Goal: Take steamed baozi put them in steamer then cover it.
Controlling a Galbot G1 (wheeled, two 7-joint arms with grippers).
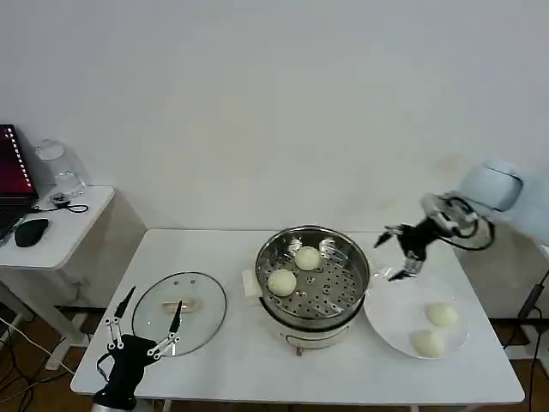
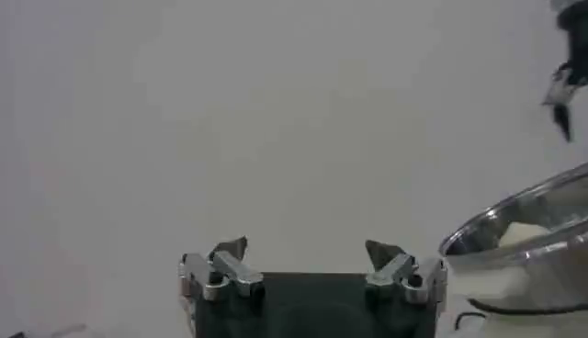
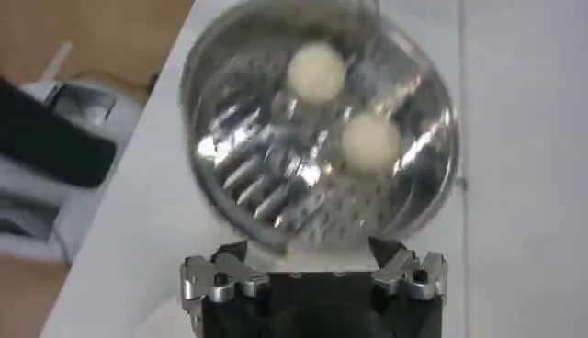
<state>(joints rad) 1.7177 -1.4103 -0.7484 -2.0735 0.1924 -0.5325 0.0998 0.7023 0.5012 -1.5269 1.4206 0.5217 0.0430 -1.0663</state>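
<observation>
The shiny steel steamer [image 1: 352, 257] stands mid-table with two cream-white baozi [image 1: 307, 257] [image 1: 281, 281] on its perforated tray. In the right wrist view the same steamer [image 3: 220, 138] holds the baozi [image 3: 316, 70] [image 3: 371, 143]. Two more baozi [image 1: 442, 314] [image 1: 429, 342] lie on the white plate [image 1: 390, 318] to the right. My right gripper [image 1: 393, 256] hangs open and empty above the gap between steamer and plate. The glass lid [image 1: 206, 296] lies flat to the left. My left gripper [image 1: 146, 319] stands open over the lid's near edge, empty.
A side table [image 1: 60, 240] with a mouse and a jar stands at the far left. The steamer's rim [image 2: 514, 216] shows at the edge of the left wrist view. The table's front edge runs just below the plate and lid.
</observation>
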